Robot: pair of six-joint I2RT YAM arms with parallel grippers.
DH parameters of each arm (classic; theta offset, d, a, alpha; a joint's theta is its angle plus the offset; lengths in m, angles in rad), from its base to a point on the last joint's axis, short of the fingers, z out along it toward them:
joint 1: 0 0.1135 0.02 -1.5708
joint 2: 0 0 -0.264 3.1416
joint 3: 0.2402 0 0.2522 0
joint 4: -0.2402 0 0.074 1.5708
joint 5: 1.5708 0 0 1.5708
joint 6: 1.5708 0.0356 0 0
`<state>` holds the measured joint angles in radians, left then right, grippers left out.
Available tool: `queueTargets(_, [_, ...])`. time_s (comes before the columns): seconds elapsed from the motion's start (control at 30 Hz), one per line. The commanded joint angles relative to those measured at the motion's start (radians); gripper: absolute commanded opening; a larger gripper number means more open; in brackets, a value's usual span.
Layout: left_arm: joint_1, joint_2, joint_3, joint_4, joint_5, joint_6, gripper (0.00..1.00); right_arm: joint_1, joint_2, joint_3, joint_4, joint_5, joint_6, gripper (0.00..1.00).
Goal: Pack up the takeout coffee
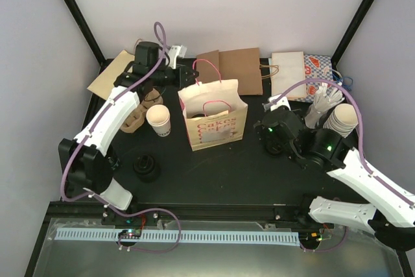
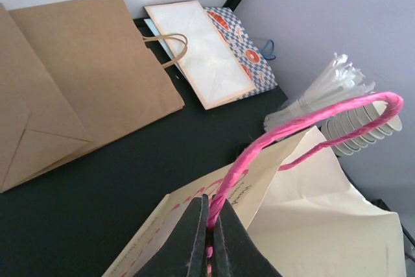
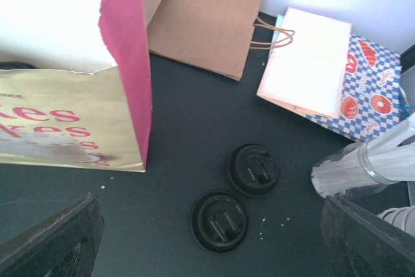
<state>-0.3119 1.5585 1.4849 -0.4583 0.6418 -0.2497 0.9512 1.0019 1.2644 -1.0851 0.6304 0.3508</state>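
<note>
The cup (image 1: 158,120) stands upright on the black desk (image 1: 214,173), just left of the cream bag (image 1: 213,116) and not inside it. The cup is white with a dark print low on its side, too small to read. A brown carrier (image 1: 135,119) sits just beside it on the other side. The cream bag stands open, and pink letters on its front say "Cakes". The words under that are too small to read. From the right wrist only "kes" shows on two lines, next to the bag's pink side. The left claw (image 2: 209,215) is pinched tight on the bag's pink handle (image 2: 305,121). The right claw (image 1: 271,131) is spread wide and holds nothing. It hangs above the desk to the right of the bag, over two black lids (image 3: 253,170) that lie flat side by side. At the back a brown bag (image 1: 237,69) lies flat. Next to it lies a white bag (image 1: 288,72), partly on top of a blue checked bag (image 1: 321,69) with orange donut pictures. Near the right wall are a cup stack (image 1: 342,120) and a bunch of wrapped straws (image 1: 324,102).
</note>
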Motion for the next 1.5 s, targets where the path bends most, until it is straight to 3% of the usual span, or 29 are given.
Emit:
queueTargets(0.0, [0.033, 0.021, 0.071, 0.033, 0.035, -0.020, 0.01, -0.007, -0.032, 0.011, -0.001, 0.095, 0.031, 0.94])
queueTargets(0.6, [0.113, 0.076, 0.124, 0.004, 0.032, 0.001, 0.03, -0.040, 0.029, -0.016, -0.024, 0.011, 0.049, 0.93])
queueTargets(0.67, [0.117, 0.078, 0.127, 0.000, 0.032, 0.002, 0.14, -0.043, 0.027, -0.020, -0.022, 0.007, 0.051, 0.94])
queueTargets(0.8, [0.119, 0.061, 0.135, -0.012, 0.040, 0.009, 0.46, -0.048, 0.026, -0.028, -0.019, -0.011, 0.054, 0.95])
queueTargets(0.87, [0.120, 0.039, 0.139, -0.024, 0.037, 0.015, 0.56, -0.048, 0.031, -0.029, -0.019, -0.031, 0.059, 1.00])
queueTargets(1.07, [0.120, -0.075, 0.126, -0.089, -0.009, 0.042, 0.82, -0.049, 0.083, -0.026, -0.047, -0.019, 0.108, 1.00])
queueTargets(1.13, [0.120, -0.133, 0.101, -0.124, -0.085, 0.038, 0.97, -0.048, 0.115, -0.019, -0.059, -0.028, 0.128, 1.00])
queueTargets(1.3, [0.122, -0.355, -0.034, -0.224, -0.302, -0.004, 0.99, -0.048, 0.186, -0.022, -0.052, -0.045, 0.144, 1.00])
queueTargets(1.47, [0.122, -0.529, -0.149, -0.378, -0.405, -0.024, 0.99, -0.048, 0.104, -0.133, 0.107, -0.052, 0.085, 1.00])
